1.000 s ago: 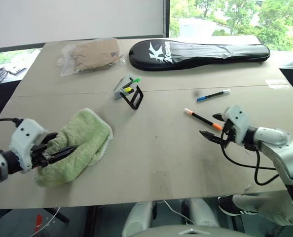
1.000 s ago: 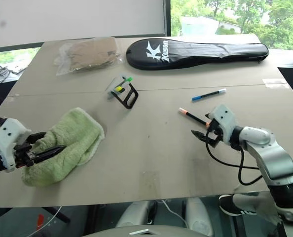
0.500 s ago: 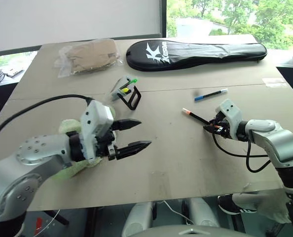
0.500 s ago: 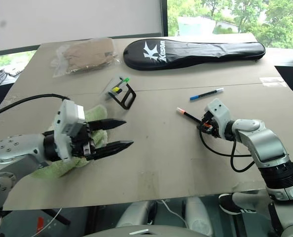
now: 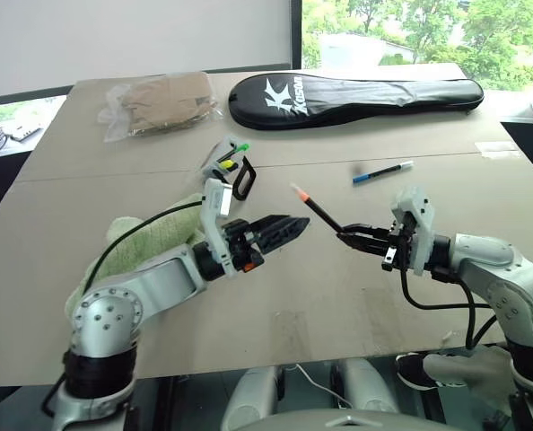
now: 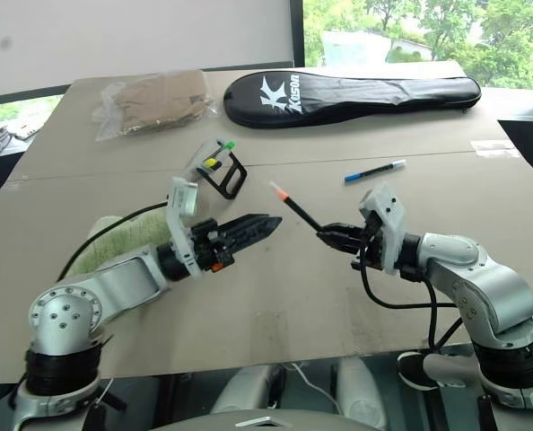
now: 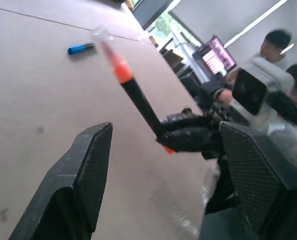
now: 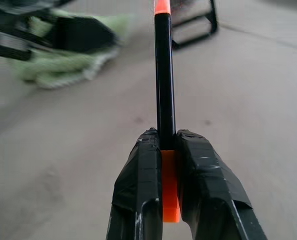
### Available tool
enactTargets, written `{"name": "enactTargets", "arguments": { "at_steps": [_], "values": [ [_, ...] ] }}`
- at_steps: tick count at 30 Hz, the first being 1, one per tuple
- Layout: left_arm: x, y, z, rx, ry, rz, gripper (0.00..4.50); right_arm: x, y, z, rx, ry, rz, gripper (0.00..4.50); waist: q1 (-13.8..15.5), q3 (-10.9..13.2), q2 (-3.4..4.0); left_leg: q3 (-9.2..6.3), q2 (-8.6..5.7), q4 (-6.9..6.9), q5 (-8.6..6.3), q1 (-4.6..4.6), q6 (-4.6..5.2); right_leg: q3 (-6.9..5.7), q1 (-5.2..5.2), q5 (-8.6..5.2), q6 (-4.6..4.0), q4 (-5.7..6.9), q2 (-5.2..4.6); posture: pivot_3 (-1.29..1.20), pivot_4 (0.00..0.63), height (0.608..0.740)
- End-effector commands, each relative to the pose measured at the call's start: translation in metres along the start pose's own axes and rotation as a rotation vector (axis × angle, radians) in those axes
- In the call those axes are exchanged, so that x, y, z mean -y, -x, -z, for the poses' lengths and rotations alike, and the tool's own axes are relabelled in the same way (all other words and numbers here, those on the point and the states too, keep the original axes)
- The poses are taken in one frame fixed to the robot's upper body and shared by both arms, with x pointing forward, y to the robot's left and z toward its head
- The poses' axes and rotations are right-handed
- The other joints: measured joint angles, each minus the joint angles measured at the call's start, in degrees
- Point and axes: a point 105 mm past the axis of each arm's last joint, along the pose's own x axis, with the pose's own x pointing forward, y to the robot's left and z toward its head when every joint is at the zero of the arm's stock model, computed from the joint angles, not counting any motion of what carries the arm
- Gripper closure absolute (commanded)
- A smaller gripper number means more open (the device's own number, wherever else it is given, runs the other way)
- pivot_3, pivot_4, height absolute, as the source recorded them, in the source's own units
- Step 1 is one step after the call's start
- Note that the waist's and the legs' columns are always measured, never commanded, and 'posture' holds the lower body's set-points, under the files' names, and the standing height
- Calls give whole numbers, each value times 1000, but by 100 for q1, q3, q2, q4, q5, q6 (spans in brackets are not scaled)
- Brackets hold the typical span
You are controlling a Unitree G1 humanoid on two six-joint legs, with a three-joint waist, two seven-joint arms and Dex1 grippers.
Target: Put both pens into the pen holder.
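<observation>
My right gripper is shut on the black pen with the orange tip and holds it off the table, its tip slanting up toward my left. In the right wrist view the pen sticks out from between the closed fingers. My left gripper is open, level, and points at the pen from just short of it. Its fingers stand wide apart with the pen ahead of them. The blue-and-white-ended pen lies on the table behind. The pen holder, with green and yellow markers in it, lies tilted behind my left arm.
A green towel lies under my left forearm. A long black racket bag and a clear bag of brown stuff rest along the far side of the table. A person sits at screens off to the side.
My right gripper shut on the black pen and lifted it off the table. My left arm swung from the towel to the middle and rolled, its gripper now facing the pen.
</observation>
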Motion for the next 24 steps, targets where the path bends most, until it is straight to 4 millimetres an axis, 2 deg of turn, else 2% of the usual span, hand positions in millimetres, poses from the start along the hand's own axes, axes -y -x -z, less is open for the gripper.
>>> {"name": "enactTargets", "arguments": {
  "at_steps": [1,3,4,5,9,11,12,14,15,16,18,20,21,23,24],
  "values": [
    [5,-9,-10,34,32,12,981,-14,3,-16,57,31,-25,4458,-3,-1,2,1,0,0,0,1,0,2,0,0,0,1,0,0,150,740],
    [4,-14,-16,62,67,9,981,-16,2,-16,52,40,-18,4458,0,-1,2,2,-1,0,0,1,0,1,0,0,0,2,1,0,150,740],
    [7,-17,-18,55,64,28,1387,-18,2,-17,54,44,-21,4500,2,-1,1,6,-4,0,0,1,0,4,0,0,0,1,0,0,150,740],
    [10,-19,-19,47,61,42,1515,-20,1,-17,55,47,-23,4500,1,-1,0,6,-5,0,0,1,0,4,0,0,0,1,0,0,150,740],
    [14,-20,-20,41,52,69,3118,-21,-1,-17,68,49,-11,4500,-20,-1,1,7,-5,0,0,1,0,6,-1,0,0,1,0,0,150,740],
    [14,-18,-20,43,45,68,4172,-21,0,-12,61,48,-5,4500,-17,-1,1,6,-4,-1,1,1,0,5,-1,0,0,0,1,0,150,740],
    [13,-17,-21,46,38,66,4452,-20,-1,-11,61,50,3,4500,-18,-1,1,6,-4,-1,1,1,0,5,-2,0,0,1,1,0,150,740],
    [13,-15,-25,59,6,59,4452,-17,-1,-10,72,46,8,4500,-18,-1,1,7,-4,-1,1,2,-1,6,-1,0,0,1,1,0,150,740],
    [13,-13,-28,69,-23,57,4500,-14,0,-11,88,45,16,3489,-17,-1,1,7,-5,-1,1,2,-1,6,-1,0,0,1,1,0,150,740],
    [14,-12,-32,74,-85,49,4500,-13,1,-12,101,48,15,3256,-17,-1,1,7,-5,0,1,2,-1,6,-1,0,0,0,1,0,150,740],
    [18,-8,-42,86,-253,24,4500,-10,5,-13,109,74,14,2267,-14,0,1,7,-5,-1,1,2,-1,5,-1,0,0,0,2,0,150,740],
    [27,-4,-57,78,-531,-1,4500,-7,12,-15,110,102,13,1183,-13,1,1,8,-5,-3,1,0,-1,2,-2,0,0,-1,4,0,150,740],
    [32,-3,-64,71,-646,-11,4500,-7,14,-16,110,120,12,763,-8,3,-2,7,-5,-3,1,-1,-1,2,-3,0,0,-4,5,0,150,740],
    [41,-1,-94,115,-916,-87,4500,-1,19,-22,123,163,41,27,2,5,-3,5,-5,-4,2,-3,-2,-4,-2,0,0,-9,7,0,150,740],
    [46,-1,-108,141,-1006,-126,4500,1,21,-24,125,167,43,27,16,5,-3,7,-7,-2,1,-2,-2,-11,0,0,0,-6,6,0,150,740]
  ]
}}
